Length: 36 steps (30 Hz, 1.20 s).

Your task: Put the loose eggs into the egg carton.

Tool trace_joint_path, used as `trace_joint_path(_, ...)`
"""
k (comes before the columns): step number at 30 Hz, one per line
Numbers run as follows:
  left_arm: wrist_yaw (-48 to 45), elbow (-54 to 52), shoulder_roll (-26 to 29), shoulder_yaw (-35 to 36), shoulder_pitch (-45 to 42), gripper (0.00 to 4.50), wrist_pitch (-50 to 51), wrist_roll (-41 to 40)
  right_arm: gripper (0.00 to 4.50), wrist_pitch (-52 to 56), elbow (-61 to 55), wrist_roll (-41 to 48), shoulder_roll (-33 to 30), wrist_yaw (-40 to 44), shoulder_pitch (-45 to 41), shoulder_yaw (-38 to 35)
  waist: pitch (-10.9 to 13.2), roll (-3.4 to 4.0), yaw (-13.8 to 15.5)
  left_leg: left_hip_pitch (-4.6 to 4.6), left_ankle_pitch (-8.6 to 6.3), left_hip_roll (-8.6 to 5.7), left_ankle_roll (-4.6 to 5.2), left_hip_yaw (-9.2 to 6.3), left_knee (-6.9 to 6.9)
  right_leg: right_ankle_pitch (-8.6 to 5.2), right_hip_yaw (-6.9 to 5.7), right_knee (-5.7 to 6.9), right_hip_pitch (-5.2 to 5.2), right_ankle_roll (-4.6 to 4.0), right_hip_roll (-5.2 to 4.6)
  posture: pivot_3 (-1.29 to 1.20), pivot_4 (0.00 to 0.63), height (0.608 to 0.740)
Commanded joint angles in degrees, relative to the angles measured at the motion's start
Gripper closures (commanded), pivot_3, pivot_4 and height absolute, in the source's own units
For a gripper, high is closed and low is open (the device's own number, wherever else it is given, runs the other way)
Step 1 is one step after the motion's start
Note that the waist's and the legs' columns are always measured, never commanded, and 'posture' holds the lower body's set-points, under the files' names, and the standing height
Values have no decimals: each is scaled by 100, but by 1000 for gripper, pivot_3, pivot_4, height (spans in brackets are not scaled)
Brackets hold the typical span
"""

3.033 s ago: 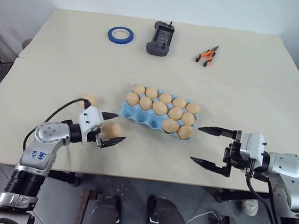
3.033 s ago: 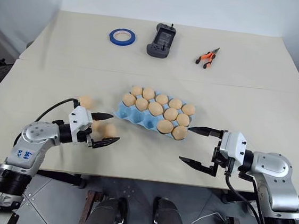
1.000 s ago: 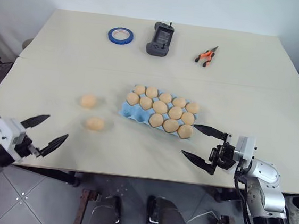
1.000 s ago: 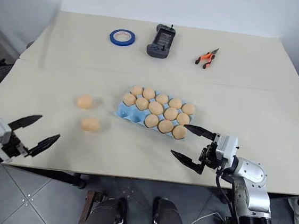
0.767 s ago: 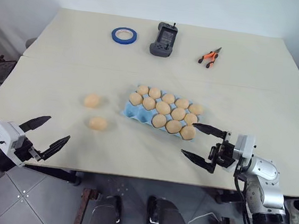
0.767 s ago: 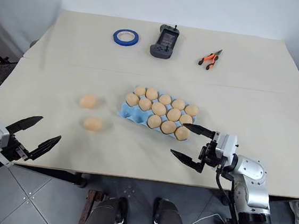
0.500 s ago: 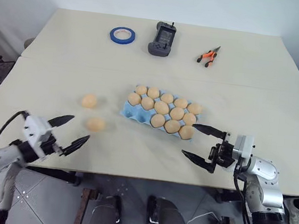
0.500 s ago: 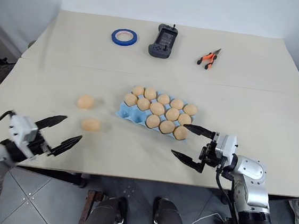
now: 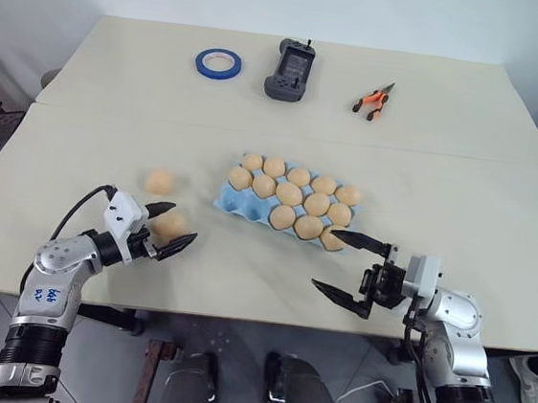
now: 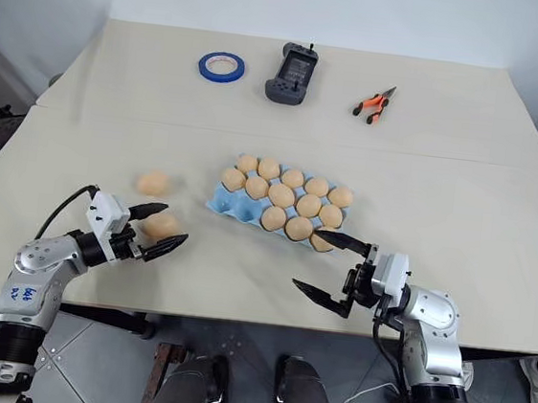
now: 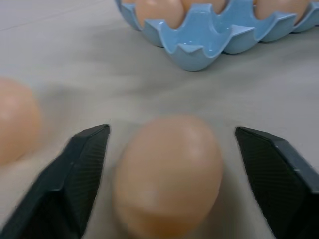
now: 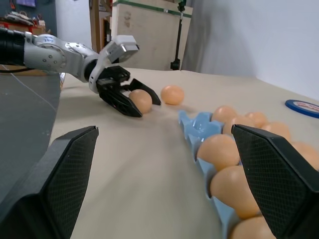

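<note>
Now, in the left eye view, the left gripper (image 9: pixel 172 227) sits at lower left of the frame, its fingers spread to either side of one loose egg (image 9: pixel 169 223) on the table (image 9: pixel 261 95); no squeeze to be seen yet. A second egg (image 9: pixel 159 181) lies just above it, apart from the fingers. The carton (image 9: pixel 240 203) sits mid-frame, packed with eggs, two blue cups bare at its lower left corner. At lower right the right gripper (image 9: pixel 350 269) hangs with fingers wide, nothing between them, its upper tip just beside the carton's lower right corner. Along the top edge: blue tape (image 9: pixel 216 61), a dark controller (image 9: pixel 288 70), orange pliers (image 9: pixel 372 99).

Left wrist view: the egg (image 11: pixel 169 175) sits dead centre between the two black fingers (image 11: pixel 79 174), with a gap on each side. The second egg (image 11: pixel 15 119) shows at the left edge, the carton's empty cups (image 11: pixel 204 42) up top.

Right wrist view: fingers (image 12: pixel 60 179) far apart at the frame's lower corners; the carton (image 12: pixel 197 132) runs along the right, and the left gripper (image 12: pixel 130 103) brackets its egg (image 12: pixel 141 100) at upper left.
</note>
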Motion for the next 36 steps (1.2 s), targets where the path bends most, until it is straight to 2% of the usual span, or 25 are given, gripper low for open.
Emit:
trace_joint_path(1,-102,-249,-82,-51,-233,1544,-70,-120,0,-154,-198,25,23,-137,79,-70,0,0,-3,0,0,0,0,0,1,0,1,1,0,1,0,0,150,740)
trace_joint_path(4,-220,-495,-195,-172,-542,2426,6,-228,0,-191,-232,4,-34,-239,166,-140,0,0,18,0,1,-1,-1,-2,2,0,-1,4,1,1,-1,0,150,740)
trace_joint_path(5,-254,-518,-229,-227,-666,2542,38,-232,0,-201,-232,2,-50,-263,187,-159,0,0,21,0,1,-2,-1,-3,3,0,-2,4,2,1,-2,0,150,740)
trace_joint_path(11,-586,-473,-601,-813,-1625,2542,275,-192,0,-286,-281,-45,-149,-513,356,-344,-1,-1,18,0,6,-8,4,-1,8,3,-1,8,5,5,-1,0,150,740)
trace_joint_path(17,-718,623,-1034,-1179,-2465,2542,63,123,0,-384,-390,-129,-240,-829,530,-544,0,-2,-15,1,15,-7,19,-1,40,3,1,33,6,7,10,0,150,740)
trace_joint_path(25,-930,877,-971,-1088,-2571,23,-201,131,0,-454,-765,-177,-222,-1185,858,-577,0,-2,0,1,13,-1,1,-10,56,2,2,44,7,5,17,0,150,740)
trace_joint_path(29,-1019,608,-688,-779,-2332,23,-244,-74,0,-469,-752,-189,-228,-1226,890,-538,0,-2,-18,1,12,-1,3,-7,58,2,4,44,8,6,14,0,150,740)
trace_joint_path(35,-972,173,16,85,-1609,23,-300,-384,0,-464,-493,-139,-266,-1018,733,-462,0,-2,-18,3,13,5,2,-9,54,-2,3,51,5,-1,16,0,150,740)
trace_joint_path(36,-825,68,165,443,-1276,23,-360,-430,0,-490,-361,-139,-248,-951,621,-437,0,-2,-9,3,13,5,2,-10,54,-2,2,51,5,-2,15,0,150,740)
